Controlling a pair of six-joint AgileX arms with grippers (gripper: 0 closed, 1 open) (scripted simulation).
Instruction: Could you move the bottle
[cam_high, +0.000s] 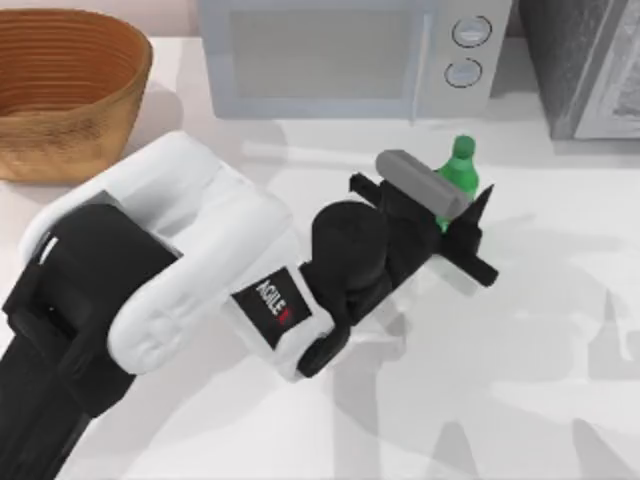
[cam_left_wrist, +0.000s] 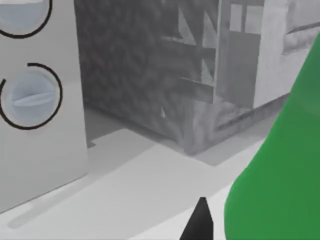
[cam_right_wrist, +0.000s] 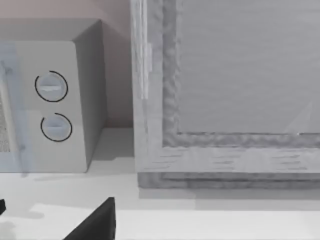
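Overhead, my left arm reaches across the white table (cam_high: 520, 400) from the near left, and my left gripper (cam_high: 462, 222) sits at the bottle (cam_high: 458, 170), a small bright green plastic one with a green cap, standing upright just in front of the microwave (cam_high: 340, 55) near its two round dials. One black finger (cam_high: 482, 205) lies on the bottle's right side, and the rest of the gripper covers its lower body, so from above I cannot tell whether my jaws are pinching it or merely spread around it. A brown wicker basket (cam_high: 65, 90) stands at the table's far left corner, well apart from the bottle; what I see of its inside is bare weave. A grey textured box (cam_high: 580, 65) stands at the far right, beside the microwave. From my left wrist, the bottle (cam_left_wrist: 280, 170) is a smooth green sloping shoulder right beside one black fingertip (cam_left_wrist: 200, 220), with the microwave's dials (cam_left_wrist: 31, 96) on one side and the grey box (cam_left_wrist: 150, 85) behind; the grip itself is out of frame here too. From my right wrist, I look at the microwave's dial side (cam_right_wrist: 52, 107) and the grey box (cam_right_wrist: 230, 90) from low over the table, with a dark fingertip (cam_right_wrist: 97, 222) at the frame's edge; I cannot tell how those jaws stand.
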